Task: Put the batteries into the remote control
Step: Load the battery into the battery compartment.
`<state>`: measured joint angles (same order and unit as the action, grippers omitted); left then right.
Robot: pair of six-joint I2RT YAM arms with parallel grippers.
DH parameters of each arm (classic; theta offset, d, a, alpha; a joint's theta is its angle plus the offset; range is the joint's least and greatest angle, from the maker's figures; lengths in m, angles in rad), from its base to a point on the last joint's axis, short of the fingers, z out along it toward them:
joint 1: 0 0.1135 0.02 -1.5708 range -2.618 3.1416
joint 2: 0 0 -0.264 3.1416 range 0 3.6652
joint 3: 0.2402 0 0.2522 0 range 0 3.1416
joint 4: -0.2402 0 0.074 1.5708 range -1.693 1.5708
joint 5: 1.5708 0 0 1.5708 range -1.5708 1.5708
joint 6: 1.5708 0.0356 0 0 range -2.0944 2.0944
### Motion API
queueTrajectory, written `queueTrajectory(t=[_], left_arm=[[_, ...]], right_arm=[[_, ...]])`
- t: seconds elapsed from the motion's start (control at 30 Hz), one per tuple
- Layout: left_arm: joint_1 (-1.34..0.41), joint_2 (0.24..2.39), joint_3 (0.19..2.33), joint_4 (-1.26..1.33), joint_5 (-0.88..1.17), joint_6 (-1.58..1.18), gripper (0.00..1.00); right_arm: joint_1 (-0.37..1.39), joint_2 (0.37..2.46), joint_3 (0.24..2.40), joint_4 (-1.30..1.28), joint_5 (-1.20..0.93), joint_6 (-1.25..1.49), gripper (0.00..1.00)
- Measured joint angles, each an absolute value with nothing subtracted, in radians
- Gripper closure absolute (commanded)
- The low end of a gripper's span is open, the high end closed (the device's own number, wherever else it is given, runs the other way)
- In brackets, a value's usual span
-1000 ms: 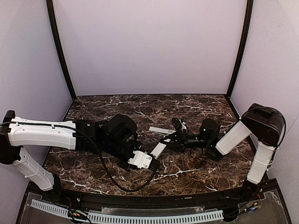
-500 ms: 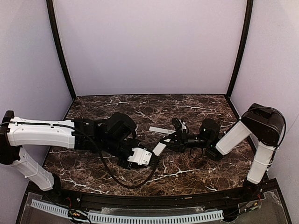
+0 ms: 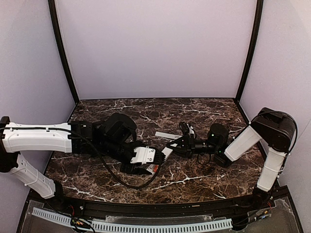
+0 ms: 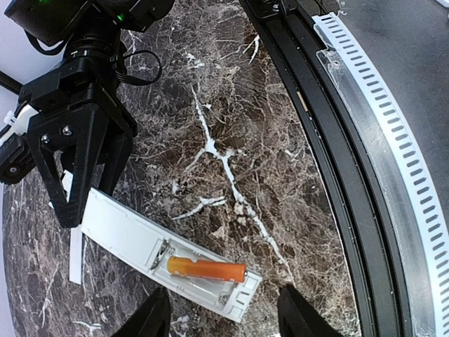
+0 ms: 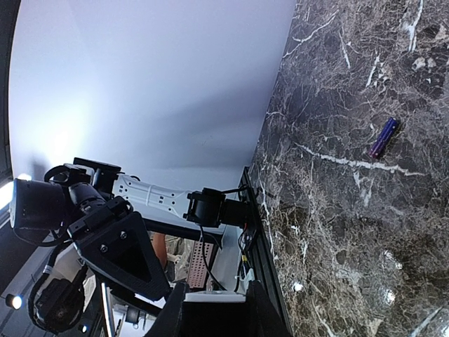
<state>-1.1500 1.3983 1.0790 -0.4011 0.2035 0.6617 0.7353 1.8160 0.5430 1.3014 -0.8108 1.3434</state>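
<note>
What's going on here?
Battery loading, about halfway. The right gripper clamps one end of the remote control. The orange battery lies in its recess, with the left gripper open right by it. The purple battery lies loose on the table, not yet loaded.

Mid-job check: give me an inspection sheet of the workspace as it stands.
Surface: dark veined marble table.
Job's things: remote, orange battery lying in its recess; purple battery loose on the table.
Clutter: flat white strip beyond the remote.
Grippers: left gripper open above the remote's battery end; right gripper shut on its other end.
Cables: black cable loops below the left arm.
Surroundings: pale walls, black corner posts.
</note>
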Motion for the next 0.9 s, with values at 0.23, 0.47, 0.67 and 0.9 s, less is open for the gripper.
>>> queueTrajectory(t=[0.23, 0.47, 0.67, 0.9], left_arm=[[-1.15, 1.438, 1.093, -0.411, 0.216, 0.631, 0.38], [-1.15, 1.46, 1.099, -0.414, 0.213, 0.617, 0.32], [-1.15, 1.486, 1.111, -0.418, 0.204, 0.616, 0.31], [-1.15, 1.496, 1.112, -0.418, 0.197, 0.616, 0.31]], right_arm=[[0.735, 1.816, 0.543, 1.301, -0.806, 1.343, 1.0], [0.735, 1.816, 0.543, 1.301, -0.799, 1.343, 1.0], [0.735, 1.816, 0.543, 1.301, -0.792, 1.343, 1.0], [0.735, 1.816, 0.543, 1.301, -0.791, 1.343, 1.0]])
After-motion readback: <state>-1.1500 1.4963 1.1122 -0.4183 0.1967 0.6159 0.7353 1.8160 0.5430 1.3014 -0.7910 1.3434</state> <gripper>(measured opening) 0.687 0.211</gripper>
